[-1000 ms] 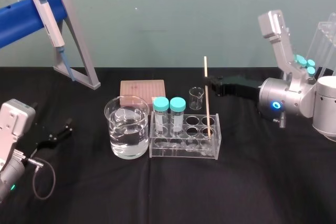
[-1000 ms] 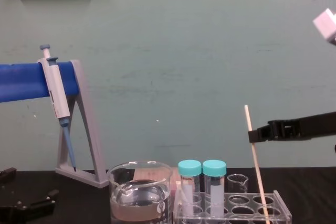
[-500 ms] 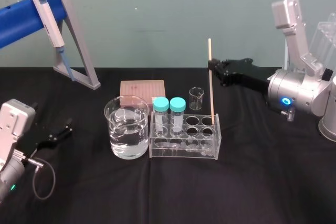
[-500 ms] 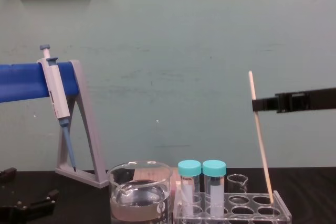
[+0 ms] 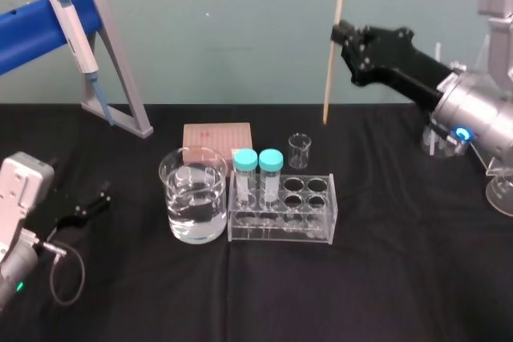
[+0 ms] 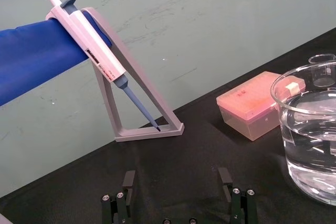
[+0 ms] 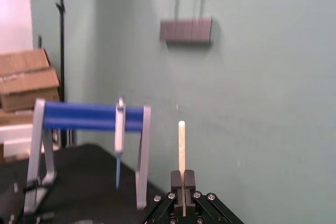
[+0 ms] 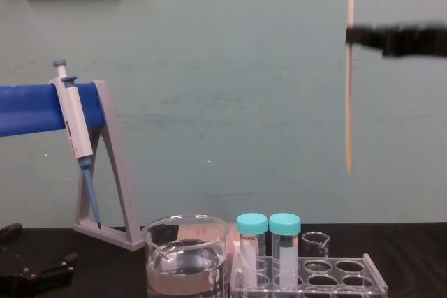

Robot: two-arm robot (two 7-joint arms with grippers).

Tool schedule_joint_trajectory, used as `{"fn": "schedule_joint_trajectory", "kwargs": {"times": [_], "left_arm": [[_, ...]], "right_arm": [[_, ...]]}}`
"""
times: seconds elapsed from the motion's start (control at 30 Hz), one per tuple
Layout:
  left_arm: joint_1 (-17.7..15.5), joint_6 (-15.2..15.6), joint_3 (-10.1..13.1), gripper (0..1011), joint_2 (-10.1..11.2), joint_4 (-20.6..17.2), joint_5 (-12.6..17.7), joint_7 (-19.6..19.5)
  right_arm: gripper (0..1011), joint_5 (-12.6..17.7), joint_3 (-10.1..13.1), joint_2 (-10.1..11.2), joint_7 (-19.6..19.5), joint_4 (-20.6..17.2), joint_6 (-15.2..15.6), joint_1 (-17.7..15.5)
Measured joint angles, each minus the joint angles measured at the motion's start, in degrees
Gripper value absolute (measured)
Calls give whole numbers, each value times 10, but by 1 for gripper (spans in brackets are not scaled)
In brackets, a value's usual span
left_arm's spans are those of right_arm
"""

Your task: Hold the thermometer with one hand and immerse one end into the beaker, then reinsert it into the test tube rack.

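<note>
R gripper [image 5: 337, 35] is hovering high over the right side of the table, fingers clamped on the thermometer [image 5: 329, 86], pinching it approx a third down from the top end. The rod is hanging almost upright w/ a slight lean. In the chest view its lower tip is sitting in mid-air, well above the rack [image 5: 280, 231] and over the rack's right end, touching nothing.

The rack is sitting in the middle of the table w/ two teal-capped tubes [image 5: 257, 172] standing in its left holes; the other holes are showing open. The beaker [image 5: 192, 212], part-filled w/ clear liquid, is standing just beside the rack on the left. A tiny glass beaker [image 5: 299, 150] is sitting just behind the rack, and a pink box [image 5: 217, 134] is lying behind the big beaker.

Far left, a pipette [image 5: 70, 22] is hanging on a blue-and-grey stand [image 5: 120, 78].

L gripper [image 6: 177, 182] is resting low at the near left, well apart from the glassware, fingers spread and holding nothing.
</note>
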Motion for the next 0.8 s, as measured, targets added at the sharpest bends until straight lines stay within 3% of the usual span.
{"fn": "schedule_joint_trajectory", "kwargs": {"times": [0.17, 0.4, 0.8], "left_arm": [[0, 0, 0, 1004, 0, 0, 0, 0], [0, 0, 0, 1004, 0, 0, 0, 0], [0, 0, 0, 1004, 0, 0, 0, 0]], "right_arm": [[30, -4, 14, -12, 8, -22, -30, -8], [31, 3, 5, -41, 26, -20, -31, 0], [30, 31, -47, -96, 41, -2, 18, 36]]}}
